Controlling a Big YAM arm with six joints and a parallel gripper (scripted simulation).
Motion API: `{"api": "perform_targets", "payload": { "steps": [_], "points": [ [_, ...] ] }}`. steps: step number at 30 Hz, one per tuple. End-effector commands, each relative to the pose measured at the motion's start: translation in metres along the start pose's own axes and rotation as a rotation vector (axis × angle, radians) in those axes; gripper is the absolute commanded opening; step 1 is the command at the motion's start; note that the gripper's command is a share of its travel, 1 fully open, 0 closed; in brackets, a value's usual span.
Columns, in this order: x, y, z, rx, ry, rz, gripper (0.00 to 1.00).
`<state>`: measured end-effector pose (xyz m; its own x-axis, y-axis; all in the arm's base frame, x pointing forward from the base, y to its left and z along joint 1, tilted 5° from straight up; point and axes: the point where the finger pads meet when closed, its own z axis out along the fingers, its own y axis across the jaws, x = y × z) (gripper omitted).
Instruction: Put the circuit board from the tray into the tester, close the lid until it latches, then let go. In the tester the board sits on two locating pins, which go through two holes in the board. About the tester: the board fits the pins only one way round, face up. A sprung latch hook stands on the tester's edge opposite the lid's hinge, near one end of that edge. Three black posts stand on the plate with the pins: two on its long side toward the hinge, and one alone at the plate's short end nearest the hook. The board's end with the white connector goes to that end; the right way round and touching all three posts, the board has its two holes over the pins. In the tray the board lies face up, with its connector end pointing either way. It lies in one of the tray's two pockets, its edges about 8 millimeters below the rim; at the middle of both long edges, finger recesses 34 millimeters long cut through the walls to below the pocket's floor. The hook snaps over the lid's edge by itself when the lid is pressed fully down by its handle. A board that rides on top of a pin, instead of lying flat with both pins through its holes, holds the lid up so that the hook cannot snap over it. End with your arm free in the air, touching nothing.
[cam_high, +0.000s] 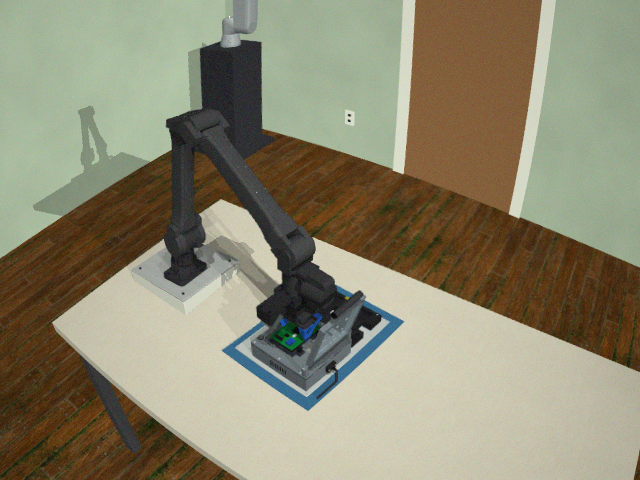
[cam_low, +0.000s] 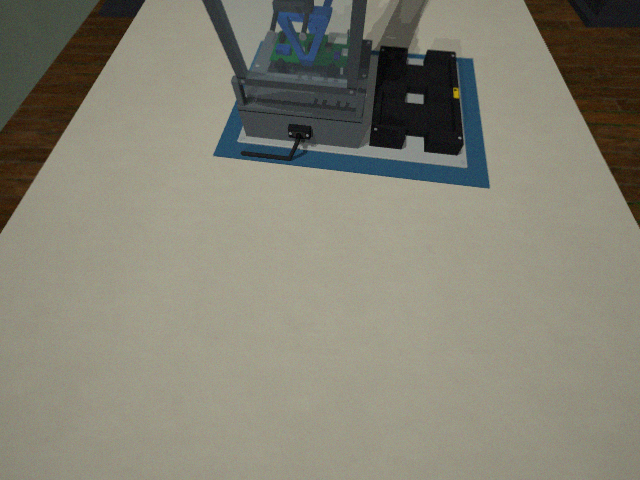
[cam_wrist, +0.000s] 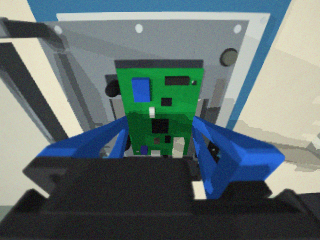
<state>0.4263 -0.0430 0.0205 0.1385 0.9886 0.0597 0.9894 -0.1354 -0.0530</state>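
Observation:
The green circuit board (cam_high: 284, 336) (cam_low: 328, 52) (cam_wrist: 175, 107) is face up over the tester's pin plate, its white connector (cam_wrist: 179, 146) at the lower end of the wrist view. My gripper (cam_high: 297, 331) (cam_low: 306, 49) (cam_wrist: 160, 120) is shut on the board, its blue fingertips against both long edges near the middle. A black post (cam_wrist: 112, 88) stands close against the board's hinge-side edge. The tester (cam_high: 279, 364) (cam_low: 330, 131) (cam_wrist: 90, 45) has its lid (cam_high: 336, 328) (cam_low: 356, 56) standing open. The pins and holes are hidden, so whether the board lies flat cannot be told.
The black tray (cam_high: 369, 317) (cam_low: 439, 118) stands beside the tester, with no board visible in it. The raised lid is close to my gripper on the hinge side. A black cable (cam_high: 336, 382) (cam_low: 266, 156) comes out of the tester's hinge side onto the blue-edged mat (cam_high: 308, 403) (cam_low: 356, 167).

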Motion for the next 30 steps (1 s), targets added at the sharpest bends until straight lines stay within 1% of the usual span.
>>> {"api": "perform_targets", "payload": {
  "steps": [1,30],
  "points": [
    [0.0044,0.0165,-0.0129,-0.048,-0.003,-0.005,0.72],
    [0.0046,0.0200,-0.0126,-0.051,-0.003,-0.005,0.72]
  ]
}}
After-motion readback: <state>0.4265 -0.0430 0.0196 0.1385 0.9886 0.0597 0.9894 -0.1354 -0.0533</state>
